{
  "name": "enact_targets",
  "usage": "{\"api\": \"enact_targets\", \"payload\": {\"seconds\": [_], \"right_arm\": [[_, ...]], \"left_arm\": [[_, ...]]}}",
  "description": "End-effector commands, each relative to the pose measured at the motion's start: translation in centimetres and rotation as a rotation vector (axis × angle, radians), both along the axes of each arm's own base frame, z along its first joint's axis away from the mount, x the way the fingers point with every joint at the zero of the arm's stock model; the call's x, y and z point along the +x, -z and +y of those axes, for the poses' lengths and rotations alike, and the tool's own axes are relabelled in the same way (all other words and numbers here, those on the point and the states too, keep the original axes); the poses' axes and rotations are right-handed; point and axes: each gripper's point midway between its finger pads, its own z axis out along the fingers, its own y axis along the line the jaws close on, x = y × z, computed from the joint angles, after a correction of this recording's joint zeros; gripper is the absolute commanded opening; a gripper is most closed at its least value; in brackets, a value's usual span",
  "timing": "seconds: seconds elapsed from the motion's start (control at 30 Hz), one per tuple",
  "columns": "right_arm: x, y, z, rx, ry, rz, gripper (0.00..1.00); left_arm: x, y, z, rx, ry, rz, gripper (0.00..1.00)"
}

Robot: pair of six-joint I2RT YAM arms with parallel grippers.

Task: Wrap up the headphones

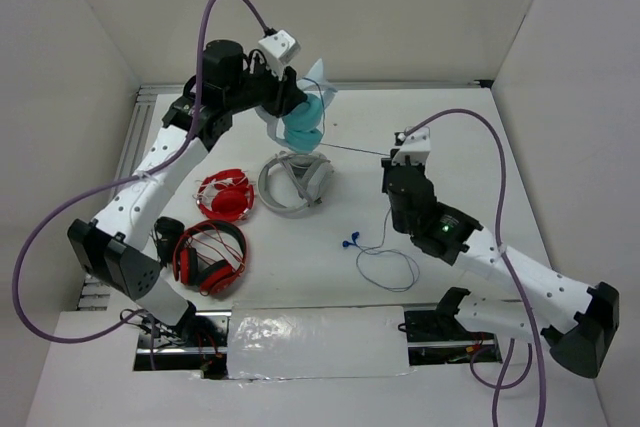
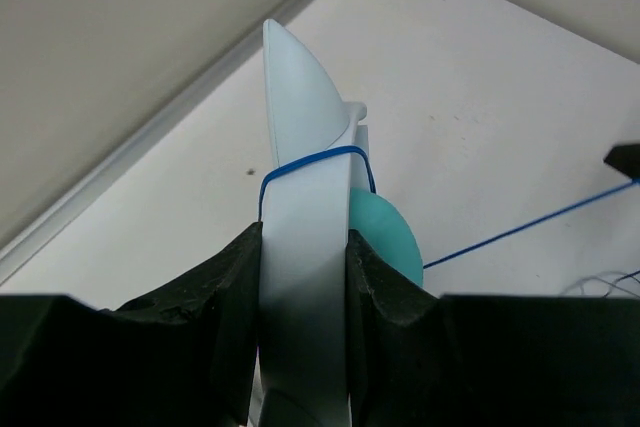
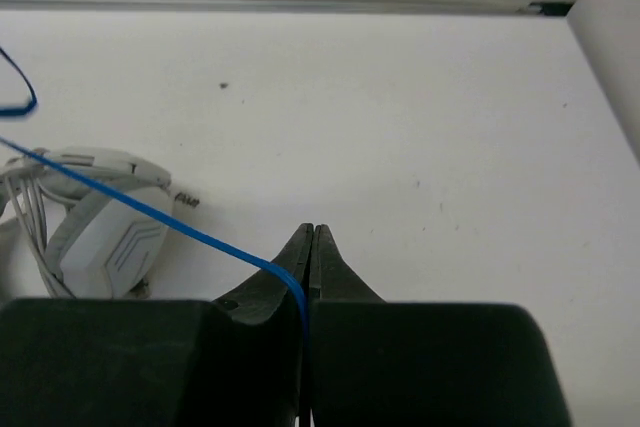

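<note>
four headphone sets counted: one teal, two red, one grey-white. the teal headphones (image 1: pixel 302 125) are held above the far side of the tabletop (image 1: pixel 470 137), with the pale headband (image 2: pixel 300 127) clamped in the left hand (image 2: pixel 303 239). one turn of blue cable (image 3: pixel 150 209) crosses the headband. the right hand (image 3: pixel 308 235) is closed, pinching the cable, which runs straight to it. slack loops and the plug (image 1: pixel 350 241) lie by the right arm. the grey-white set (image 1: pixel 295 183) lies between the arms. a red set (image 1: pixel 225 194) and a second red set (image 1: pixel 210 255) lie by the left arm.

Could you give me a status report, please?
Left gripper shut on teal headphones, blue cable looped once over headband. Right gripper shut on cable, taut. Grey-white headphones near cable path.
</note>
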Motion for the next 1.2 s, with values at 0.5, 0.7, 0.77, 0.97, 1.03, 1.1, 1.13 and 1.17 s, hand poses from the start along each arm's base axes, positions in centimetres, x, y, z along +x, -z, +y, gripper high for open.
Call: {"api": "enact_targets", "payload": {"seconds": [0.5,0.7,0.77,0.97,1.03,1.1,1.13,1.17], "right_arm": [[3.1,-15.9,3.5,-0.281,-0.228,-0.333,0.0],[4.9,-17.3,2.9,-0.32,-0.232,-0.34,0.07],[5.0,-17.8,2.6,-0.338,-0.226,-0.342,0.07],[5.8,-18.2,2.4,-0.368,-0.288,-0.348,0.1],[6.0,-17.9,2.7,-0.376,-0.33,-0.341,0.1],[6.6,-17.3,2.9,-0.37,-0.357,-0.327,0.1],[6.8,-17.0,3.0,-0.365,-0.361,-0.32,0.1],[7.1,-16.7,3.0,-0.36,-0.371,-0.311,0.1]], "left_arm": [[-7.9,5.6,-9.8,0.067,0.587,0.083,0.0],[-9.4,7.3,-11.3,0.122,0.637,0.095,0.0],[-9.7,8.4,-11.8,0.147,0.655,0.118,0.0],[-11.2,9.1,-12.4,0.165,0.716,0.11,0.0],[-11.9,8.7,-12.5,0.157,0.75,0.096,0.0],[-12.8,8.4,-12.7,0.147,0.787,0.081,0.0],[-13.1,8.2,-12.7,0.142,0.799,0.075,0.0],[-14.1,7.7,-12.5,0.125,0.835,0.066,0.0]]}}
